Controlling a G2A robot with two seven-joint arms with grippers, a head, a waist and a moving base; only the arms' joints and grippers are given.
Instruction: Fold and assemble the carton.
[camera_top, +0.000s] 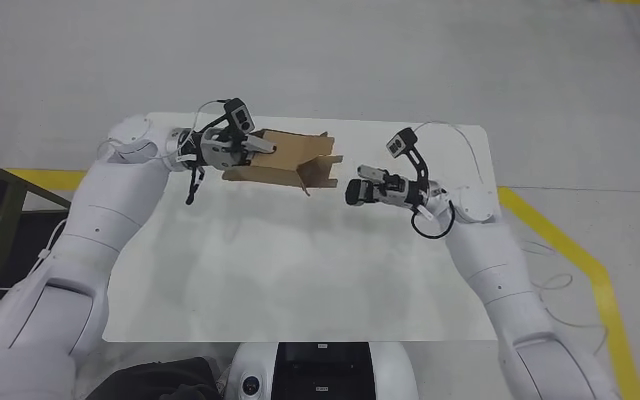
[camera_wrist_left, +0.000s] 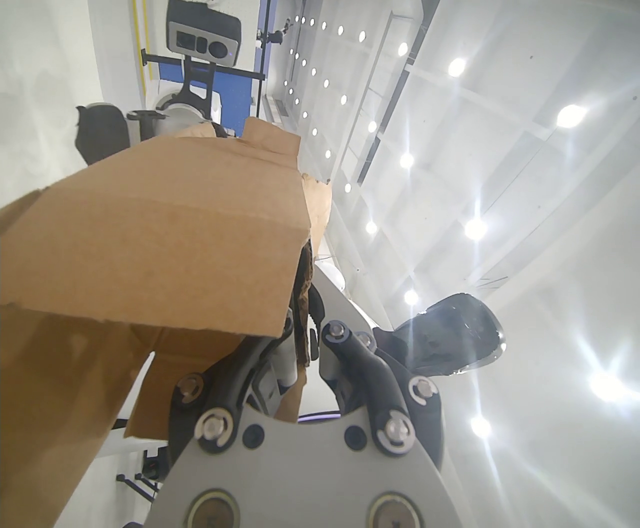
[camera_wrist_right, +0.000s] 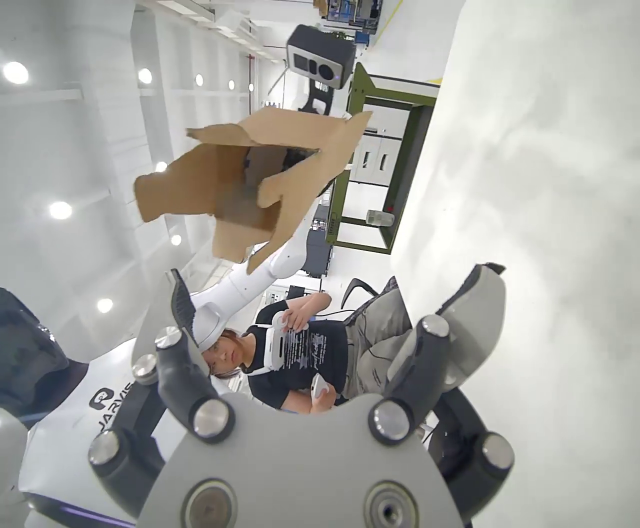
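A brown cardboard carton (camera_top: 285, 160) is held up over the far part of the white table (camera_top: 300, 280), its open end with loose flaps facing right. My left gripper (camera_top: 262, 146) is shut on the carton's left end; the left wrist view has the carton (camera_wrist_left: 150, 240) clamped at its edge between the fingers (camera_wrist_left: 292, 320). My right gripper (camera_top: 352, 192) hangs open just right of the carton's flaps, apart from them. The right wrist view looks into the carton's (camera_wrist_right: 250, 180) open end, with the open gripper (camera_wrist_right: 330, 285) short of it.
The table's near half is bare white surface. A yellow floor line (camera_top: 590, 270) runs past the table's right side. A dark green frame (camera_top: 15, 195) stands off the table's left edge.
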